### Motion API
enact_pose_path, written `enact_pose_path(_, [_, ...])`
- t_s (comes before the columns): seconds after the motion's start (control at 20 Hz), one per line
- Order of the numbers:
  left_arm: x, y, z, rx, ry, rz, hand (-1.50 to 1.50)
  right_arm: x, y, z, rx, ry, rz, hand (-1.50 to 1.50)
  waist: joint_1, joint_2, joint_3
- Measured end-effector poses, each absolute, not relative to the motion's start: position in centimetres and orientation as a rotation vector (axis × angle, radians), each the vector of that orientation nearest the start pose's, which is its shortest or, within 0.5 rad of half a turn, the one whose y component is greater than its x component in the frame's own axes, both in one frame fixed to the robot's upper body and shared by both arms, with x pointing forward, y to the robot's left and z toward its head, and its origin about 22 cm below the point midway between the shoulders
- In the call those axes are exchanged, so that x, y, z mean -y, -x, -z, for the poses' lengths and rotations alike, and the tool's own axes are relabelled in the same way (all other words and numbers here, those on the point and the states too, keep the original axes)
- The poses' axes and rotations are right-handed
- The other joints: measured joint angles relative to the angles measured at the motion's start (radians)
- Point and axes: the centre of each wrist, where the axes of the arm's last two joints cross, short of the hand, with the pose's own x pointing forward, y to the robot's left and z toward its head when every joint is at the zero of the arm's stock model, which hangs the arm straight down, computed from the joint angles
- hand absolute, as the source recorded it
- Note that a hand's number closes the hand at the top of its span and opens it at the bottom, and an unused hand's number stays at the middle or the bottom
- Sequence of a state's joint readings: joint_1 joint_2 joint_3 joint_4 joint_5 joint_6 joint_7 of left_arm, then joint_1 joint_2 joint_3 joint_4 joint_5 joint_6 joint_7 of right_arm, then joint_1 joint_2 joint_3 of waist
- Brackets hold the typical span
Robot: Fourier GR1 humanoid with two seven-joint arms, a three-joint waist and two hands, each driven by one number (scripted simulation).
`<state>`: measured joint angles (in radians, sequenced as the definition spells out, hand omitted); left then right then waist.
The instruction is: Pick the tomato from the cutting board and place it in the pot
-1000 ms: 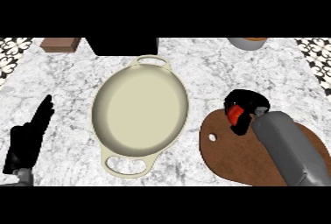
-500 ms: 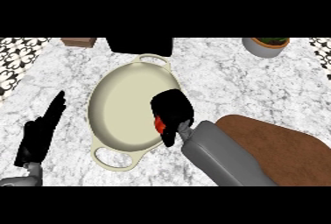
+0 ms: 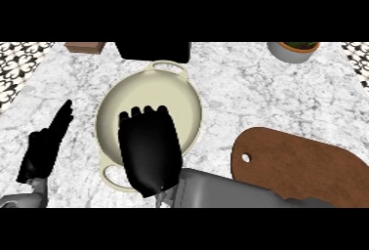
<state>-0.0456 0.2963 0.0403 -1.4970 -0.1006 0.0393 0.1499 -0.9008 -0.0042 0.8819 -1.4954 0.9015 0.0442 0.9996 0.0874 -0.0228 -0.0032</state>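
The cream oval pot (image 3: 191,97) lies in the middle of the marble counter, handles at its far and near ends. My right hand (image 3: 149,151) hovers palm down over the pot's near half, fingers stretched out toward its middle. No tomato shows anywhere; whatever is under the hand is hidden. The brown cutting board (image 3: 302,166) sits at the right with nothing on it. My left hand (image 3: 45,146) rests open at the left edge, fingers up.
A grey planter (image 3: 294,50) stands at the back right. A black block (image 3: 153,50) sits just behind the pot, and a small brown box (image 3: 84,47) lies at the back left. A patterned strip runs along the counter's left side.
My right hand carried the tomato from the cutting board leftward over the pot; its fingers have now straightened and the tomato no longer shows. The left hand stayed put.
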Motion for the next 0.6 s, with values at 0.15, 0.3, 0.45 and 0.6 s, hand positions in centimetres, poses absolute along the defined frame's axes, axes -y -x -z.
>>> enact_pose_path(0.15, [-31.0,-25.6,-2.1,1.386,-0.383,0.216,0.00,-4.4,-21.9,-16.5,1.751,0.963,-1.153,1.50,-0.003,0.005,0.000])
enact_pose_path(0.3, [-30.9,-25.5,-1.9,1.392,-0.383,0.215,0.00,-4.9,-21.3,-17.5,1.809,0.956,-1.104,1.50,-0.007,0.011,0.000])
enact_pose_path(0.45, [-31.0,-25.4,-1.8,1.391,-0.383,0.210,0.00,-5.5,-21.5,-18.3,1.850,0.964,-1.064,1.50,-0.010,0.015,0.000])
enact_pose_path(0.6, [-31.0,-25.2,-2.1,1.399,-0.378,0.208,0.00,-6.1,-22.5,-19.2,1.869,0.968,-1.021,1.50,-0.012,0.019,0.000])
